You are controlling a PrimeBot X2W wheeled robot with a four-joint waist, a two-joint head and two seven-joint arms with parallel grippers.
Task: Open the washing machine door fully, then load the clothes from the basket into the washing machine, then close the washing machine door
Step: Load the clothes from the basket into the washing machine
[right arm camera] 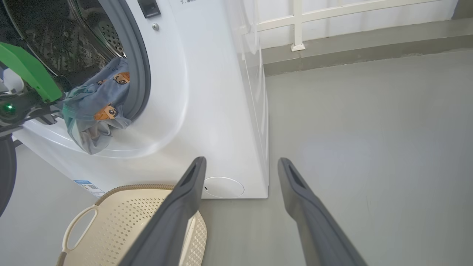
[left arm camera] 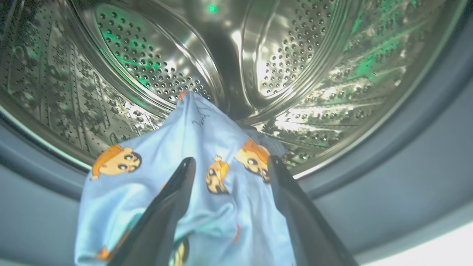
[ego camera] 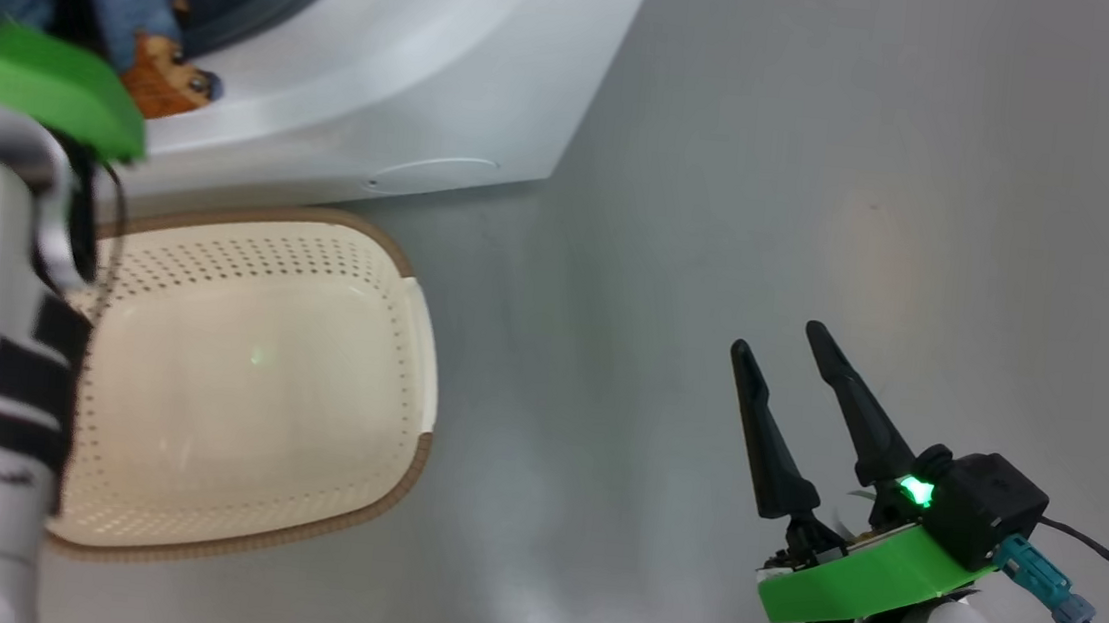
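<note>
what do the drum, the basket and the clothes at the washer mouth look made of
Drum: polished steel by its look, mirror-bright, punched with holes. Basket: probably smooth cream plastic, moulded perforations. Clothes: soft printed cloth, fibre unclear; they fold and drape over the grey ring.

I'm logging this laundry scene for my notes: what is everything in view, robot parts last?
washing machine: one, white, standing on the floor
drum: one, steel, perforated, inside the machine
rubber ring: one, grey, around the opening
clothes: one heap, light blue with orange cartoon figures, draped over the opening's lip
basket: one, cream with brown rim, on the floor before the machine, nothing seen inside
label: one, blue, low on the machine's front
railing: one, white, beyond the machine
floor: grey
left claw: dark, open, astride the clothes
right claw: dark, open, over bare floor
</note>
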